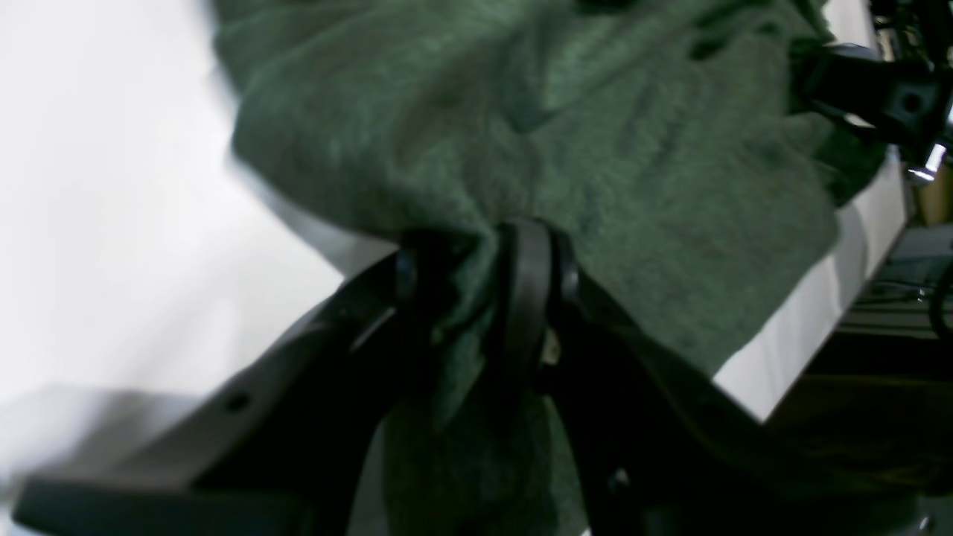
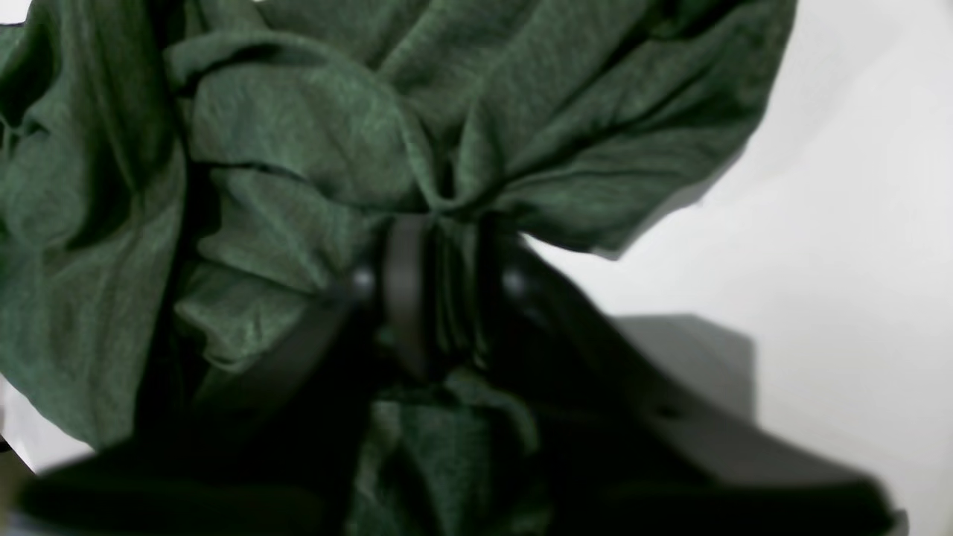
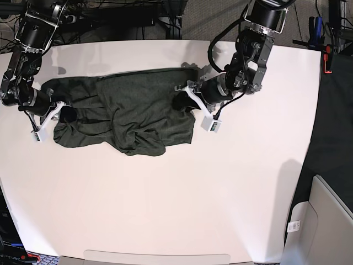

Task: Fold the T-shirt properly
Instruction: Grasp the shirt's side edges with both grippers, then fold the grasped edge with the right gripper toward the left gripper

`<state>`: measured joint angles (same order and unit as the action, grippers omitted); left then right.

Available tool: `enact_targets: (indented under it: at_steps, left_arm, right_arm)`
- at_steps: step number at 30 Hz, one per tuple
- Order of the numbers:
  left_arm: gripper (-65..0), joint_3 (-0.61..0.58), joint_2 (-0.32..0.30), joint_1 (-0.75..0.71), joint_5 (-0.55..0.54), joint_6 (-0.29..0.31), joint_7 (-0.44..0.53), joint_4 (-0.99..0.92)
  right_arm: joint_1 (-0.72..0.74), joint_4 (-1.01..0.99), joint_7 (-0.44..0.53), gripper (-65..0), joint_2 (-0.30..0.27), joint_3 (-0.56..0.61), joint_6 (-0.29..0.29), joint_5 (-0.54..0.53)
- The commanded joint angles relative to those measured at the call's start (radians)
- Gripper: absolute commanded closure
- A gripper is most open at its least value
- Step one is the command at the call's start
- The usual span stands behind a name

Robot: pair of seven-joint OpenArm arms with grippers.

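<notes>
Now, in the left wrist view, the left gripper (image 1: 484, 275) has its jaws clamped on a bunch of the T-shirt (image 1: 595, 149). The green cloth spreads up toward 12 o'clock over the white bench (image 1: 112, 223).

In the right wrist view, the right gripper (image 2: 439, 290) has its jaws pinched on a wad of cloth too. The shirt looks very crumpled here, with deep folds toward 10 o'clock.

In the base view, the shirt lies on the bench toward 10 o'clock from the middle. One gripper holds its 9 o'clock end and the other holds its 3 o'clock edge. I think the folding has only begun. The shirt is laid out long and partly creased, dark green and thin, with some neat edges. It looks like it needs pulling flat first, then folding.
</notes>
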<state>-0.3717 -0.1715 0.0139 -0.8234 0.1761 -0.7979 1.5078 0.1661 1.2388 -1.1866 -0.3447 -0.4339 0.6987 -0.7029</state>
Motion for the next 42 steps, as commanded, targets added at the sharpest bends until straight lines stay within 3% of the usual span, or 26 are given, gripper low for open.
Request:
enact_targets:
  at_steps: [1, 3, 15, 20, 26, 31, 42]
  left_arm:
    - [-12.3, 0.0, -0.001, 0.014, -0.017, 0.012, 0.011, 0.018]
    - [-12.3, 0.0, -0.001, 0.014, -0.017, 0.012, 0.011, 0.018]
    - [-12.3, 0.0, -0.001, 0.01, -0.017, 0.012, 0.011, 0.061]
    - [-12.3, 0.0, -0.004, -0.01, -0.017, 0.012, 0.01, 0.069]
    - [-12.3, -0.002, -0.007, -0.013, -0.017, 0.012, 0.01, 0.07]
    - [-12.3, 0.003, -0.018, -0.03, -0.017, 0.012, 0.01, 0.106]
    - [-12.3, 0.004, -0.058, -0.052, -0.017, 0.012, 0.016, 0.112]
  right_arm:
    - [-0.006, -0.006, -0.08, -4.0, -0.004, 0.007, -0.009, 0.061]
    - [-0.001, -0.006, -0.08, 0.0, -0.004, 0.002, -0.009, 0.056]
    - [0.0, 0.074, -0.08, -0.5, -0.049, -0.139, -0.007, -0.037]
    - [0.0, 0.074, -0.08, -0.5, -0.084, -0.178, -0.006, -0.131]
    - [0.006, 0.074, -0.077, -0.5, -0.073, -0.182, -0.006, -0.225]
    - [0.017, 0.118, -0.078, -0.5, 0.012, -0.176, -0.004, -0.272]
    - [0.051, 0.187, -0.075, -0.5, 0.273, -0.029, -0.004, -0.263]
